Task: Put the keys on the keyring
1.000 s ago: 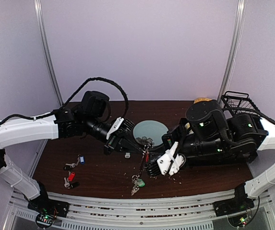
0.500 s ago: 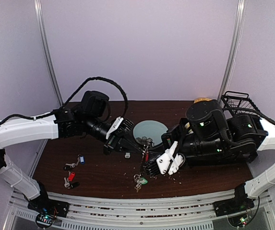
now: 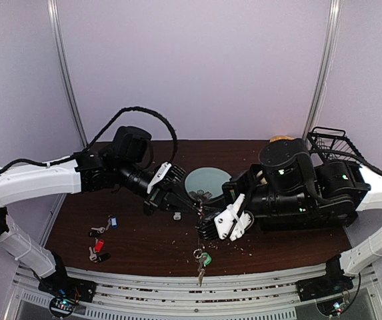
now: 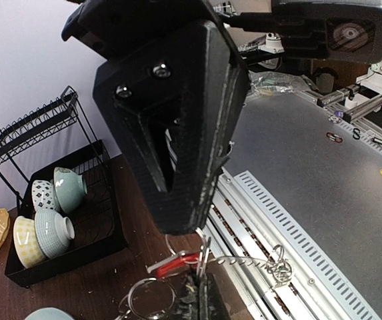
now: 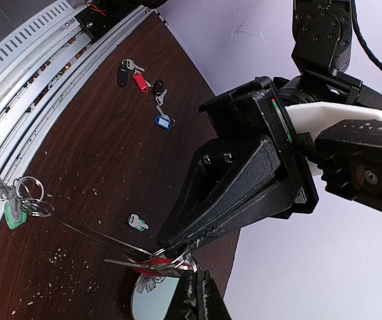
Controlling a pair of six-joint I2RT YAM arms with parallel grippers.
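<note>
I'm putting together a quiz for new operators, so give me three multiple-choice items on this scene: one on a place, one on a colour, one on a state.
1. Where do the blue-tagged key and the red-tagged key lie?
A. on the plate
B. on the left part of the table
C. in the dish rack

2. What colour is the tag at the outer end of the keyring, by the table's front edge?
A. yellow
B. blue
C. green

3. How does the left gripper stand?
A. shut
B. wide open
C. out of view

Answers:
1 B: both keys rest on bare wood left of the grippers.
2 C: the tag is plainly green in the top and right wrist views.
3 A: its fingers meet at the tip.
</note>
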